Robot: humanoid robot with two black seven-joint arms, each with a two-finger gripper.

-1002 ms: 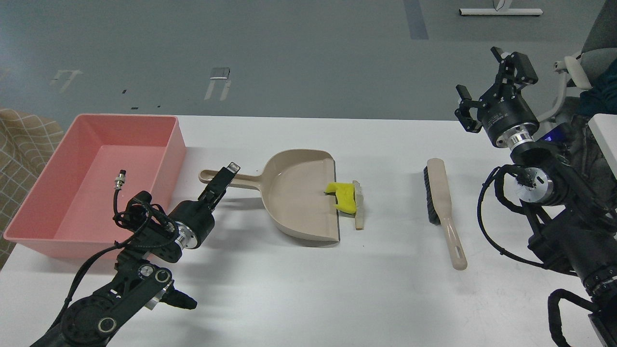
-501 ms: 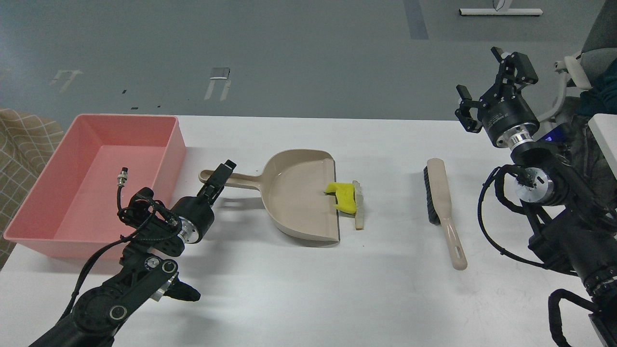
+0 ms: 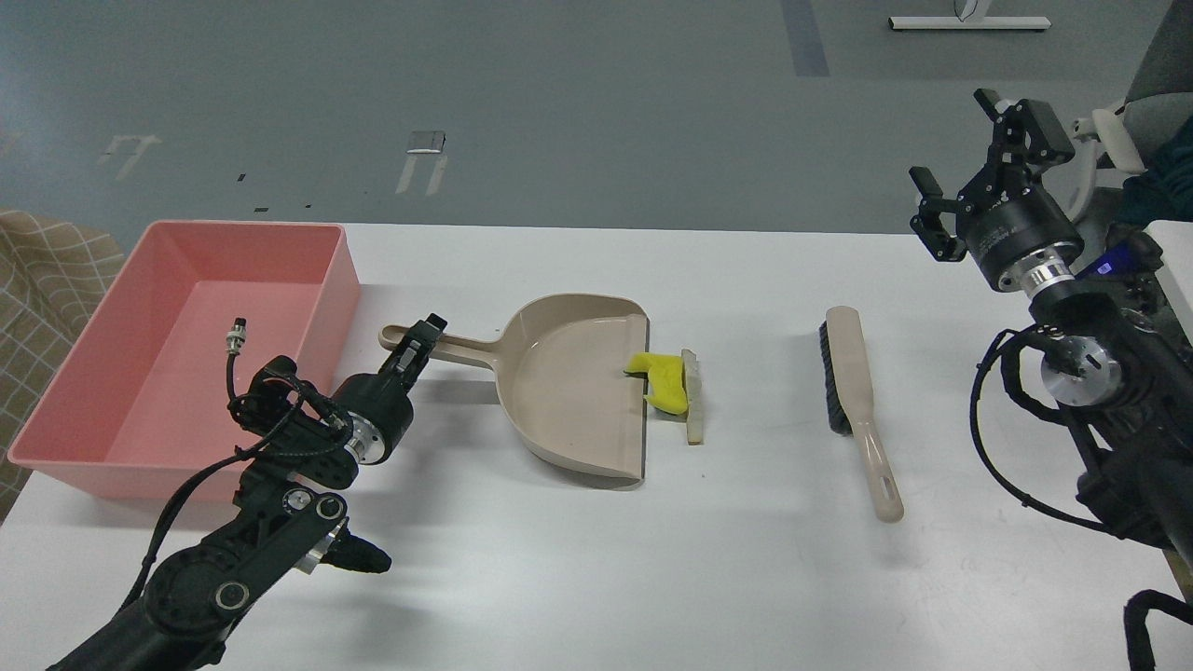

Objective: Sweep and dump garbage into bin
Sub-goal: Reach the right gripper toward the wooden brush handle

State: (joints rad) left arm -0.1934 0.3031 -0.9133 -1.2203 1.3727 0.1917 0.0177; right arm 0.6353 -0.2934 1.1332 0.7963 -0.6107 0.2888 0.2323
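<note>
Our left gripper (image 3: 417, 341) sits at the handle end of the beige dustpan (image 3: 573, 391), toward the left half of the bench; its fingers appear closed on the handle, though they are dark and narrow from this angle, so we cannot tell for certain. Our right gripper (image 3: 990, 172) hangs above the far right corner of the white bench (image 3: 596, 559), its two fingers spread apart and holding nothing.

The dustpan lies near the middle of the bench, its open mouth facing the right edge. The yellow scrap (image 3: 664, 379) lies across the lip of that mouth, partly inside the pan. The white slice (image 3: 692, 396) lies on the bench just outside the lip, touching the yellow scrap. The pink bin (image 3: 186, 345) stands at the far left corner, beside the handle. A beige brush (image 3: 857, 405) lies toward the right edge, well apart from the scraps, bristles facing left.
</note>
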